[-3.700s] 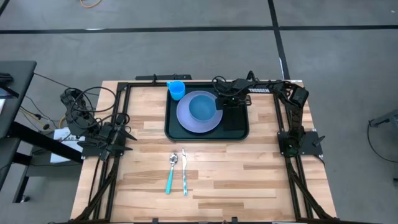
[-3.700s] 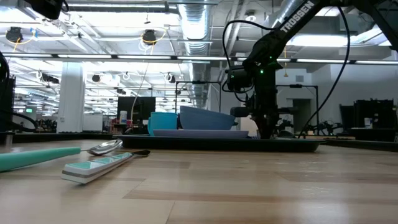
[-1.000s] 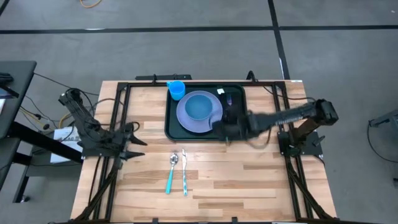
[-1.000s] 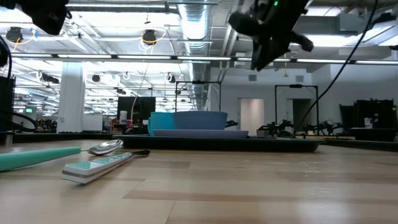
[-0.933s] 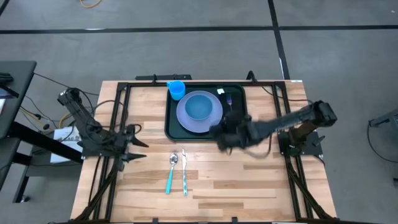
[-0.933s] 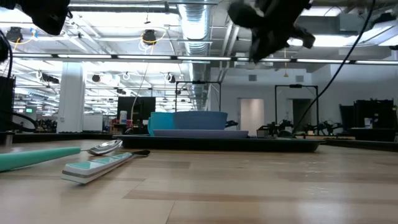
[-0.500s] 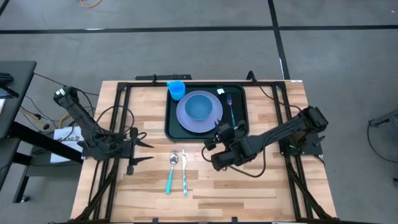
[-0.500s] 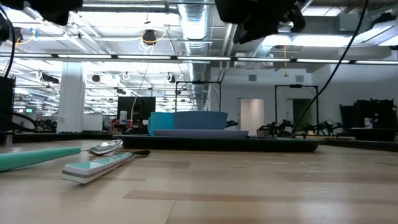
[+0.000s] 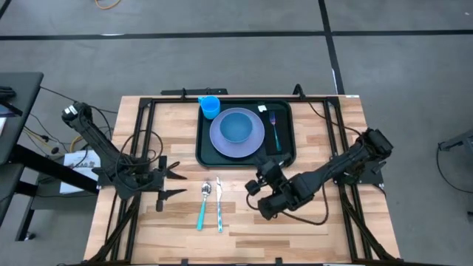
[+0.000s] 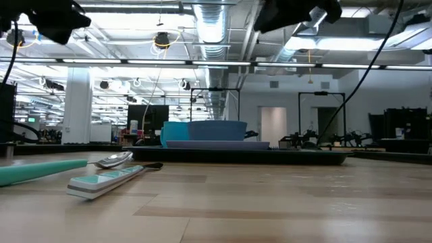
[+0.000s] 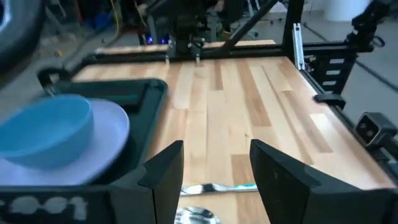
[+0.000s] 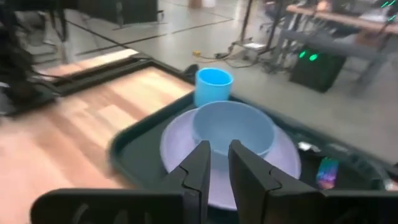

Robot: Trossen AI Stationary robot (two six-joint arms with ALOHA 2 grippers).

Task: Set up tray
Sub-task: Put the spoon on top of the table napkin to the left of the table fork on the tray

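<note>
Tray [image 9: 206, 150]: set at the tabletop's [image 9: 310, 222] 12 o'clock edge.
Right claw [image 9: 255, 185]: raised at the tray's 5 o'clock, fingers nearly together, nothing held.
Left claw [image 9: 174, 184]: at the tray's 8 o'clock, fingers apart, empty.

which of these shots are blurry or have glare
Right wrist view: soft throughout, the bowl and cup smeared. Left wrist view: the plate close by is out of focus. Low view: bright ceiling lights glare, the spoon in front is soft. High view: even and sharp.
</note>
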